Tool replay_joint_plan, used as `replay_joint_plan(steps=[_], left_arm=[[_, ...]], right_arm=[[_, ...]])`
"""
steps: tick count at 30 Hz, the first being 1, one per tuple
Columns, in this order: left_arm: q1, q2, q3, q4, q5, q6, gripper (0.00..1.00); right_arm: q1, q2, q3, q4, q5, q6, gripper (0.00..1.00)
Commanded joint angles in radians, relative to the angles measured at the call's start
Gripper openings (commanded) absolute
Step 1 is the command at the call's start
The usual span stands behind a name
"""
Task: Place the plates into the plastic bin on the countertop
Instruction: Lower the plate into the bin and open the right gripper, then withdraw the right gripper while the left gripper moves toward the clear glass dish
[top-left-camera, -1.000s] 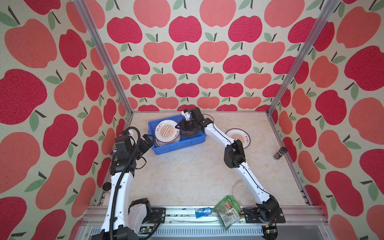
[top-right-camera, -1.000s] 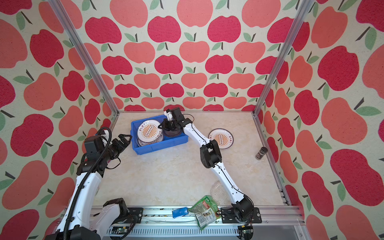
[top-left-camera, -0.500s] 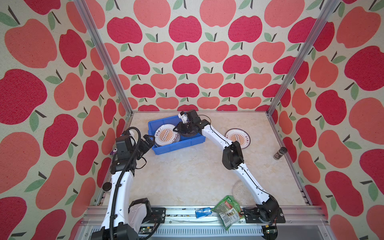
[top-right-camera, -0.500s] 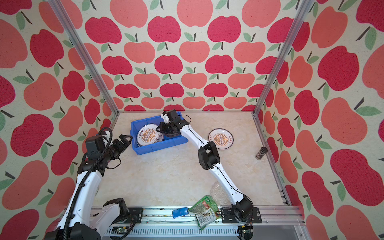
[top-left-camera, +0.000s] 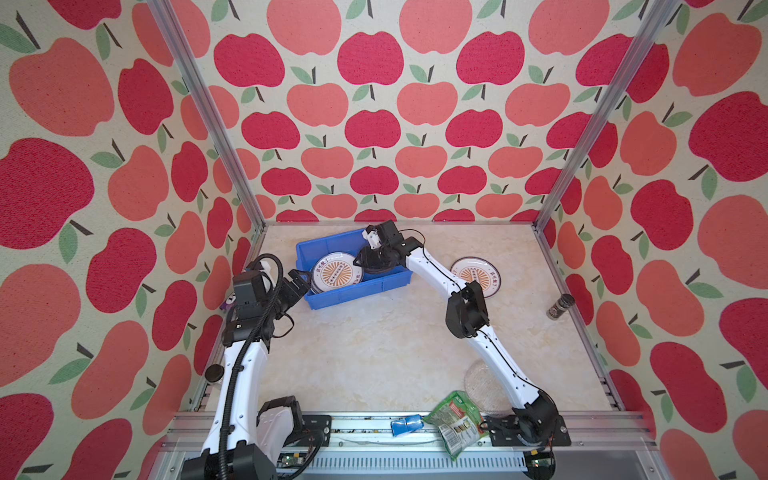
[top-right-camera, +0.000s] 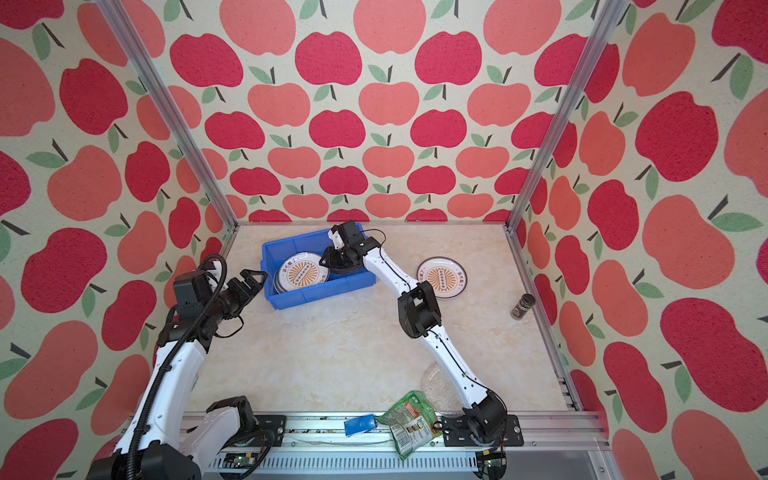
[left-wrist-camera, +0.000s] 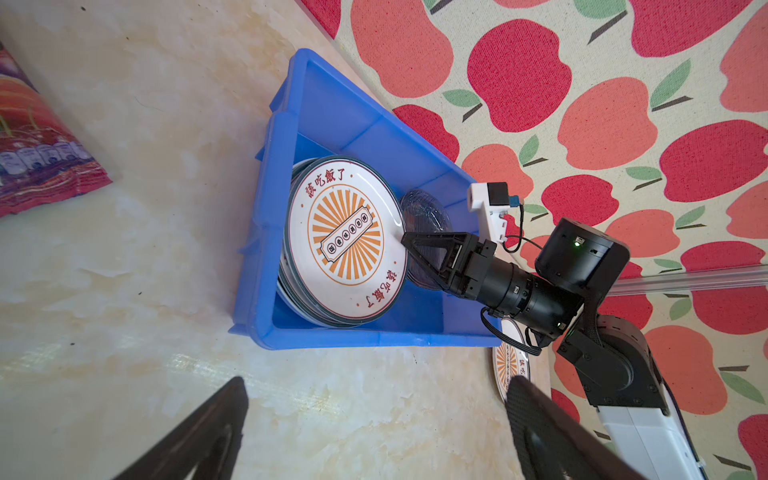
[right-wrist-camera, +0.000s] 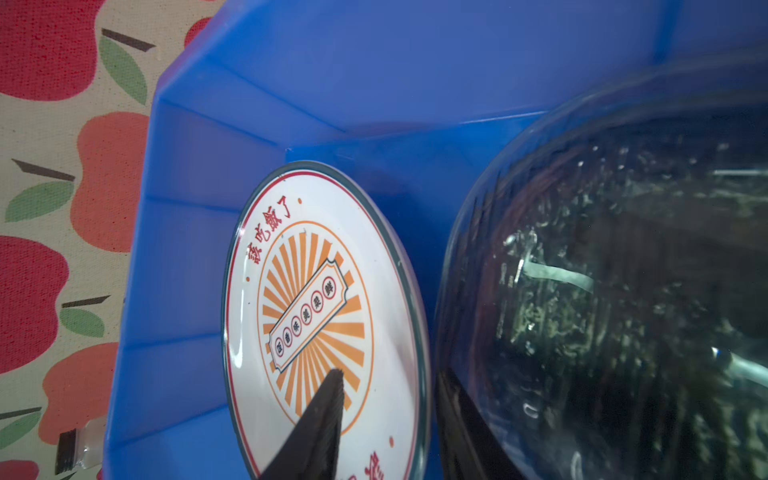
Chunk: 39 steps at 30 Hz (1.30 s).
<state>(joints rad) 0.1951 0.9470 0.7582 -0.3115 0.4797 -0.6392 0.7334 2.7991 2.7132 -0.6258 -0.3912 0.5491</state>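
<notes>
Left gripper (top-right-camera: 253, 281) hung wide open and empty just beside the left end of the blue plastic bin (top-left-camera: 361, 289), touching nothing.

Nearest the camera, a green snack bag (top-left-camera: 455, 419) lay across the front rail, with a small blue object (top-left-camera: 405, 426) just beside it. Behind the bag, a clear glass plate (top-left-camera: 480, 380) with a textured surface lay flat on the cream marble countertop (top-left-camera: 374, 353). It was partly hidden by the lowest link of the right arm.

Farther back, a purple packet (left-wrist-camera: 41, 166) lay near the left wall, and a small dark jar (top-left-camera: 559, 305) sat by the right rail. A lone sunburst plate (top-left-camera: 478, 276), round and white with orange rays, lay flat on the countertop to the right of the bin. The right arm covered part of it.

The bin sat at the back left, near the apple-patterned wall (top-left-camera: 374, 124). A stack of round plates (top-left-camera: 336, 272) filled its left half, another orange-rayed plate on top.

Farthest back, the right gripper (top-left-camera: 362, 261) reached down into the bin's right half, its fingers (right-wrist-camera: 324, 415) parted partway. The rim of the stack's top plate lay between them, with a smoky glass plate inside the bin just beside the stack. One finger hung over the edge of the stack's top plate. Whether either finger touched the glass could not be told.
</notes>
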Motion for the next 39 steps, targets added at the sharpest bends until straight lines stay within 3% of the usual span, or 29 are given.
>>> replay_joint_plan(steps=[1, 9, 14, 18, 25, 29, 34, 39], left_arm=[[-0.01, -0.003, -0.009, 0.019, 0.0, -0.012, 0.99], [-0.035, 0.026, 0.01, 0.025, 0.006, -0.01, 0.99], [-0.095, 0.034, 0.033, 0.021, -0.024, 0.004, 0.99], [-0.186, 0.052, 0.084, 0.019, -0.056, 0.033, 0.99], [-0.405, 0.136, 0.198, 0.025, -0.156, 0.065, 0.99], [-0.548, 0.284, 0.297, 0.0, -0.131, 0.128, 0.99], [-0.754, 0.427, 0.419, -0.096, -0.222, 0.221, 0.99], [-0.839, 0.507, 0.426, -0.016, -0.065, 0.207, 0.99]], right_arm=[[-0.002, -0.077, 0.008, -0.058, 0.049, -0.063, 0.4], [0.01, -0.082, 0.003, -0.055, 0.037, -0.064, 0.39], [0.009, -0.078, 0.012, -0.036, 0.006, -0.047, 0.38], [-0.005, -0.172, -0.02, -0.078, 0.063, -0.113, 0.36], [-0.1, -0.583, -0.447, 0.017, 0.152, -0.169, 0.36], [-0.143, -0.819, -0.708, 0.046, 0.202, -0.208, 0.37], [-0.197, -1.08, -1.059, 0.13, 0.184, -0.158, 0.37], [-0.229, -1.284, -1.304, 0.117, 0.232, -0.151, 0.37]])
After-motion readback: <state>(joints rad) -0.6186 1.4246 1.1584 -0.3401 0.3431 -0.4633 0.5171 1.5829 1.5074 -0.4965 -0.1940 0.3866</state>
